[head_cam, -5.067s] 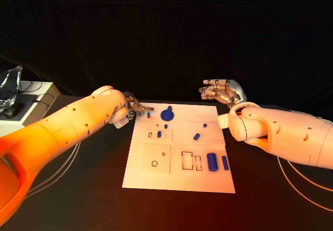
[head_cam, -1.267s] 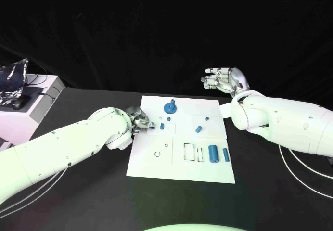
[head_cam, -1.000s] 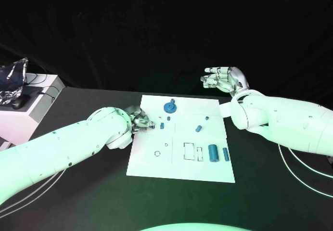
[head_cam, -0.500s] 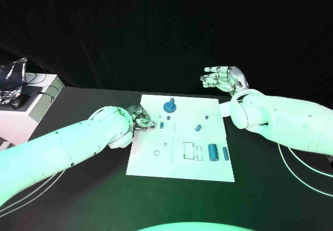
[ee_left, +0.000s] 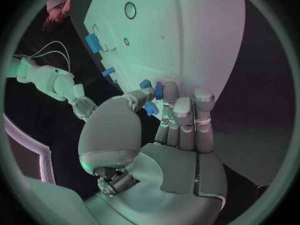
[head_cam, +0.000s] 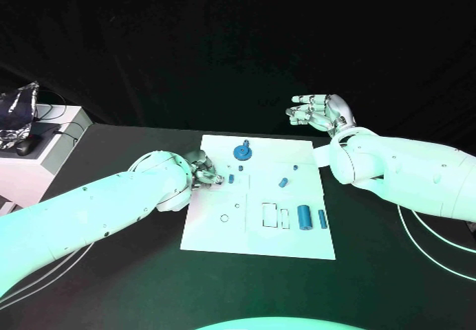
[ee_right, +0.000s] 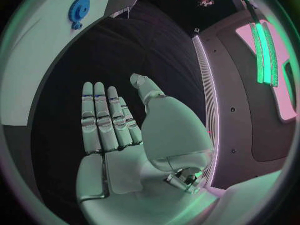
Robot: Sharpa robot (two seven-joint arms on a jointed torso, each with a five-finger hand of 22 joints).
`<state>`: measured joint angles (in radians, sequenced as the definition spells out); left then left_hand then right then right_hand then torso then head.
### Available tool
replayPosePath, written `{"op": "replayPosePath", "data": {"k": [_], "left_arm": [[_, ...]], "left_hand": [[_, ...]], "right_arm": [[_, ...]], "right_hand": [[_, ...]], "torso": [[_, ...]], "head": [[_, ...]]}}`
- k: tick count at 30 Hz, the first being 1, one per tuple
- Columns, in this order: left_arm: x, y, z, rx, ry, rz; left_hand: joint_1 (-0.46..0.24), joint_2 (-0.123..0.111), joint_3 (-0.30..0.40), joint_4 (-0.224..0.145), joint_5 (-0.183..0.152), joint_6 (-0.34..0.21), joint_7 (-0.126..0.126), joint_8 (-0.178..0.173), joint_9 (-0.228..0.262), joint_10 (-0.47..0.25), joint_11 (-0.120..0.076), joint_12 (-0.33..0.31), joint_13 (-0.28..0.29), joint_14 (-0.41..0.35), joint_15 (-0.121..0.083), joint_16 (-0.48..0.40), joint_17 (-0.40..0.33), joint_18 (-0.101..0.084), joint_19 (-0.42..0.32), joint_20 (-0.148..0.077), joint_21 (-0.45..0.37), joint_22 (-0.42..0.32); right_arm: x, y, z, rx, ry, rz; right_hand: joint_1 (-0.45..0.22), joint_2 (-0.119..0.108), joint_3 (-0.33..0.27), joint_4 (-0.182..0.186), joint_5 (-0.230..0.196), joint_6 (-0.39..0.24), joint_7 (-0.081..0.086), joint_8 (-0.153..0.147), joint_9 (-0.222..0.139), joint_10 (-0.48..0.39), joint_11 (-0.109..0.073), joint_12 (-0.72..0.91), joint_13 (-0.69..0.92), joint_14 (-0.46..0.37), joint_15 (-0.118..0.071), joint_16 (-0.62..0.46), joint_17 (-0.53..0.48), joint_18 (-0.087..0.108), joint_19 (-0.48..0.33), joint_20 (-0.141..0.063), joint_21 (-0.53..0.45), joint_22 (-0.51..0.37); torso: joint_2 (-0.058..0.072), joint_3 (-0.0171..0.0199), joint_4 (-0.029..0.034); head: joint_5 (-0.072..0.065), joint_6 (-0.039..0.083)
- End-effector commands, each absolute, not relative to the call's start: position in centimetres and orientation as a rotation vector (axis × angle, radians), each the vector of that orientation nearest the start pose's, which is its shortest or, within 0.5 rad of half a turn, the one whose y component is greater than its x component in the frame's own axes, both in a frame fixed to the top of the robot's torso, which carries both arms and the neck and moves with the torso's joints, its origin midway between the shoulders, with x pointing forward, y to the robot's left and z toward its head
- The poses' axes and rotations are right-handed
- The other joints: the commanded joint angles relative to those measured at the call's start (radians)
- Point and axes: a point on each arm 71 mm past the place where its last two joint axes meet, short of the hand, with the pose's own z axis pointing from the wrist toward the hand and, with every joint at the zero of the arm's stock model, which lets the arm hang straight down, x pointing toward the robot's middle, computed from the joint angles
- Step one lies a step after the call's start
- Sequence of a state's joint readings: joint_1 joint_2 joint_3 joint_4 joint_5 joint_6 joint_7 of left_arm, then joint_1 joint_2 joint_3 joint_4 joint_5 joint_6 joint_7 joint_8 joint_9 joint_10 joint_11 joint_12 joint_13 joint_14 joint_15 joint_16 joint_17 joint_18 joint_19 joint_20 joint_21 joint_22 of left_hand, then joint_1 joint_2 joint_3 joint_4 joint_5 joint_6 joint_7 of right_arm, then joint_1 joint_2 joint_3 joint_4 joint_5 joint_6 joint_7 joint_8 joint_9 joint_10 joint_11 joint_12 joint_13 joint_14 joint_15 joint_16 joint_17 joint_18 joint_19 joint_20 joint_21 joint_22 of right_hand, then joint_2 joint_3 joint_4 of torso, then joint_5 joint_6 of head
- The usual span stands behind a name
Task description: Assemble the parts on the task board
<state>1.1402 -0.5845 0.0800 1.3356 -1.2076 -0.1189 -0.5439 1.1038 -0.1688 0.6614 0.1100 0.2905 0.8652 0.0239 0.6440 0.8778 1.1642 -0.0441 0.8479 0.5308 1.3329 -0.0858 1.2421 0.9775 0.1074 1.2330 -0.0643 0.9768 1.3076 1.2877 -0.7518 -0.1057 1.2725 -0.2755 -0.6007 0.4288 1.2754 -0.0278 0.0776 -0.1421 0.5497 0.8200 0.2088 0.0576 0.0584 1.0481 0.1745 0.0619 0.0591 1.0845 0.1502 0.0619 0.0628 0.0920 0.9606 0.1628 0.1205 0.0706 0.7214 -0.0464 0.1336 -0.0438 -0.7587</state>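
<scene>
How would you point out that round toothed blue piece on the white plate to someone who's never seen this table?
Start at the white task board in the middle of the black table. Go to its far edge, between the two arms. There lies the blue gear: a toothed disc with a small knob, the only round, flat part; its neighbours are small pegs and cylinders.

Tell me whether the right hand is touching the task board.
Apart. In the head view the right hand is raised beyond the task board's far right corner, fingers together, with black table between them; the right wrist view shows the same gap.

White task board [head_cam: 256, 244] on black table [head_cam: 119, 275]
</scene>
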Motion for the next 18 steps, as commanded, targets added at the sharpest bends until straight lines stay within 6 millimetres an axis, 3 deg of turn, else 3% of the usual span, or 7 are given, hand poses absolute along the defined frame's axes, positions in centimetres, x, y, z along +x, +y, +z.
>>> {"op": "replayPosePath", "data": {"k": [1, 18], "left_arm": [[51.82, 14.26, -21.48, -0.266, 2.063, -0.442], [52.15, 14.48, -21.56, -0.268, 2.063, -0.416]], "left_hand": [[0.014, 0.0, 0.1, -0.1, 0.003, 0.008, 0.002, -0.004, 0.0, 0.002, 0.0, -0.006, 0.002, 0.007, -0.001, -0.006, 0.001, -0.005, 0.007, -0.001, 0.005, 0.058], [0.018, 0.0, 0.1, -0.095, 0.003, 0.007, 0.002, -0.004, 0.002, -0.001, 0.0, 0.002, 0.009, 0.008, -0.002, -0.008, 0.0, -0.005, 0.01, 0.0, 0.009, 0.059]], "right_arm": [[54.13, -25.03, -15.66, 0.777, 1.221, 1.124], [54.08, -25.02, -15.65, 0.776, 1.221, 1.125]], "right_hand": [[-0.001, 0.01, 0.002, 0.004, 0.006, -0.007, 0.017, -0.003, -0.001, -0.007, -0.002, -0.001, -0.001, -0.005, 0.0, -0.001, -0.002, -0.002, -0.009, 0.001, -0.001, 0.0], [-0.001, 0.009, 0.003, 0.005, 0.008, -0.008, 0.017, -0.003, -0.001, -0.007, -0.002, -0.002, -0.001, -0.005, 0.0, -0.001, -0.002, -0.002, -0.009, 0.001, -0.001, 0.0]], "torso": [[0.001, -0.0002, 0.0006], [0.002, -0.0013, -0.0001]], "head": [[0.0, 0.001], [-0.003, -0.002]]}}
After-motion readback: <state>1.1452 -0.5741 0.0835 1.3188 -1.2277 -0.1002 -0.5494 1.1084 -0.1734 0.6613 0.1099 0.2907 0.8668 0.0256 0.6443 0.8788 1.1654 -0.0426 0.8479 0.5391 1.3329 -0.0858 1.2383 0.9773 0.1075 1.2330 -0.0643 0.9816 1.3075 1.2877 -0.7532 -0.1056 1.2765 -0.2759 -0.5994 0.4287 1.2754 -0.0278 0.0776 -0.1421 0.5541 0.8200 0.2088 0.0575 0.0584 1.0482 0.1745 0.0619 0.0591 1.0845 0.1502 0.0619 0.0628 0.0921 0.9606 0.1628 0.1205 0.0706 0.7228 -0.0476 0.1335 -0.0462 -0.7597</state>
